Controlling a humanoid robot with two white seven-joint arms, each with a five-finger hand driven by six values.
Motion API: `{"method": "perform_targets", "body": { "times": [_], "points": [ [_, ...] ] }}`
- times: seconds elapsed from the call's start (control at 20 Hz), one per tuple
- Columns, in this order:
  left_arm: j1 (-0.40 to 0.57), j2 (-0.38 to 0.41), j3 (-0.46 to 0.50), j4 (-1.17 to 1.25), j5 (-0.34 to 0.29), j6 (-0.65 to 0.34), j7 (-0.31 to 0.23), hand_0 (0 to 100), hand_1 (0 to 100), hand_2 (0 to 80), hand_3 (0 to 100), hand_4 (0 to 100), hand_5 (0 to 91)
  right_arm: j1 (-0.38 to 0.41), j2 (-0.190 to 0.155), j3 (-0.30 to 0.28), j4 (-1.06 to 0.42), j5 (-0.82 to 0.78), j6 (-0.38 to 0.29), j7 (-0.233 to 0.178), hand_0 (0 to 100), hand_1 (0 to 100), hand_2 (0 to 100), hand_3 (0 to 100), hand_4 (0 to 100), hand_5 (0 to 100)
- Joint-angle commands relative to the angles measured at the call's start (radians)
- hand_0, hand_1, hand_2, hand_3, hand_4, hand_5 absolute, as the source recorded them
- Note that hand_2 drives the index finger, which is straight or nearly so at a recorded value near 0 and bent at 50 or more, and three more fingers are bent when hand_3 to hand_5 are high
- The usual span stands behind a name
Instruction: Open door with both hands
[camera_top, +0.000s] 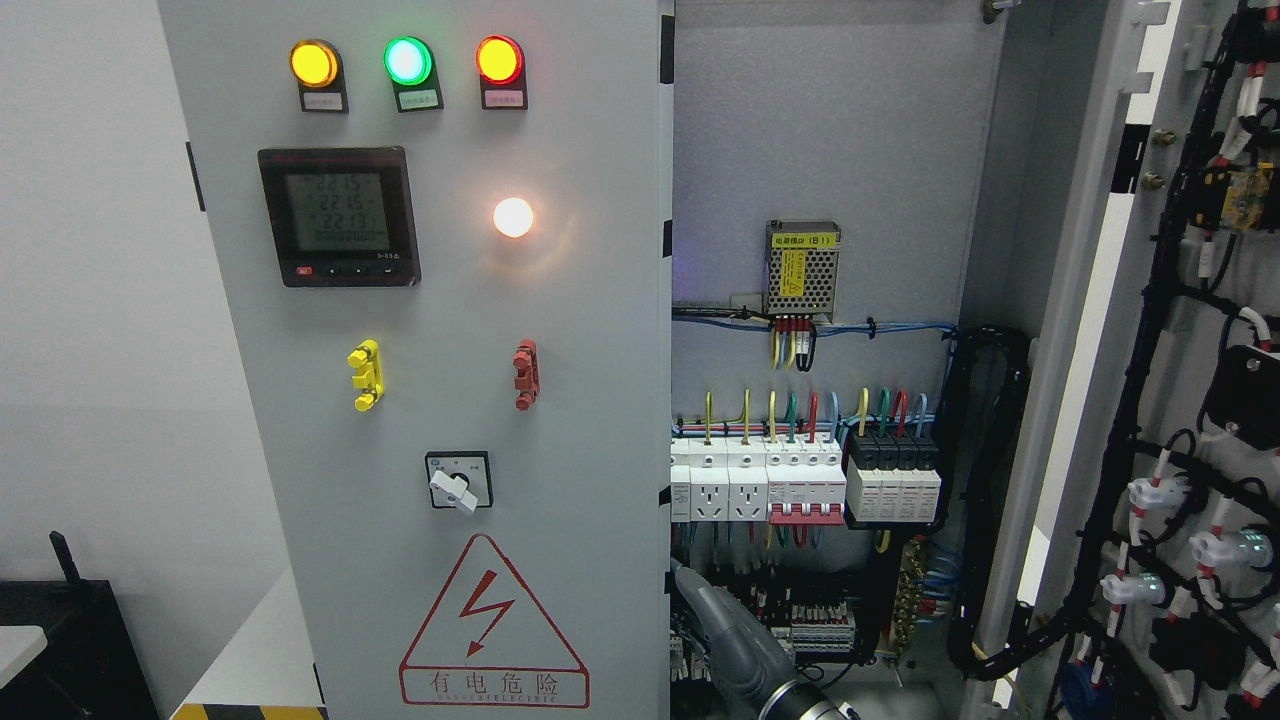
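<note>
The grey cabinet's left door (590, 420) stands closed, or nearly so, and carries three lamps, a meter, a rotary switch and a red warning triangle. The right door (1090, 300) is swung wide open to the right, its inner side covered with black wiring. My right hand (700, 600) comes up from the bottom edge, right of the middle. Its grey tip reaches the left door's free edge (668, 560) low down, in front of the open interior. Its fingers are hidden from me.
Inside the cabinet are a row of breakers and sockets (800, 480), a small power supply (802, 270) and wire bundles (985, 500). A white wall lies to the left, with a black box (70, 650) and a yellow-black striped floor edge (250, 712) at the lower left.
</note>
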Motion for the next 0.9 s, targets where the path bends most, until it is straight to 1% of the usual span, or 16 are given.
{"method": "perform_targets", "body": {
  "times": [0.0,0.2,0.3,0.5,0.65,0.85],
  "points": [
    [0.000,0.000,0.000,0.015,-0.029,0.001,0.000,0,0,0.0,0,0,0.0,-0.014,-0.015,-0.004,0.024,0.000,-0.001,0.006,38,0,0,0,0,0],
    [0.000,0.000,0.000,0.015,-0.029,0.001,0.000,0,0,0.0,0,0,0.0,-0.020,-0.015,-0.016,0.030,0.000,-0.001,0.012,38,0,0,0,0,0],
    [0.000,0.000,0.000,0.014,-0.029,0.001,0.000,0,0,0.0,0,0,0.0,-0.020,-0.015,-0.016,0.032,0.000,-0.002,0.036,38,0,0,0,0,0],
    [0.000,0.000,0.000,0.015,-0.029,0.001,0.000,0,0,0.0,0,0,0.0,-0.021,-0.015,-0.022,0.036,-0.002,-0.002,0.043,38,0,0,0,0,0],
    [-0.001,0.000,0.000,0.015,-0.029,0.001,0.000,0,0,0.0,0,0,0.0,-0.034,-0.015,-0.030,0.046,-0.002,-0.002,0.067,38,0,0,0,0,0],
    [0.000,0.000,0.000,0.015,-0.029,0.001,0.000,0,0,0.0,0,0,0.0,-0.038,-0.015,-0.031,0.053,-0.002,-0.002,0.072,38,0,0,0,0,0]
  ]
}}
